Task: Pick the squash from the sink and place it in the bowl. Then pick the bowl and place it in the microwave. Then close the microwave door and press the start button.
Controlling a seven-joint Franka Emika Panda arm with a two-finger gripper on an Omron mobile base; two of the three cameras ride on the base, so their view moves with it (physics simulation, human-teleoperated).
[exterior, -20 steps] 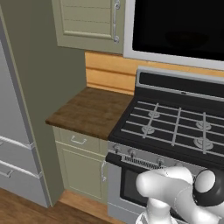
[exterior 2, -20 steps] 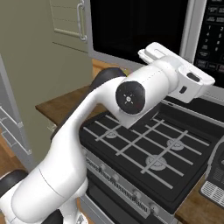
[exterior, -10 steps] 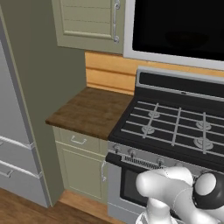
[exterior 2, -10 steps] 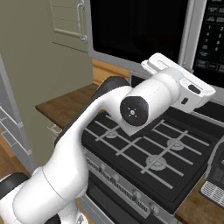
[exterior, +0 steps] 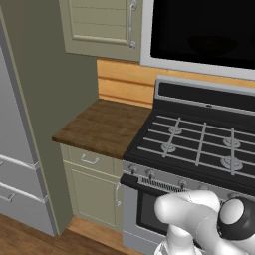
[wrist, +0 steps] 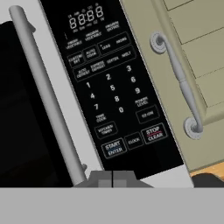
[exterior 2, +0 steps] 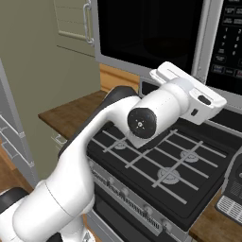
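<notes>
Robot arm lines up on the microwave's start button, door already shut.

The gripper [wrist: 113, 178], its jaws pressed together and holding nothing, sits just below the START/ENTER button [wrist: 113, 148] on the black control panel [wrist: 111, 83] of the microwave [exterior 2: 208, 71], which hangs above the gas stove [exterior: 199, 149]. The microwave door [exterior 2: 146, 33] is closed, its bar handle [wrist: 46, 94] just left of the panel, and a dim rounded shape behind the dark glass may be the bowl; the squash cannot be made out. The risk from here is a push that drifts sideways: the CLOCK key [wrist: 133, 141] and the STOP/CLEAR key [wrist: 153, 132] lie just right of the target, so a slightly off-line press could strike either and leave the oven unstarted.
</notes>
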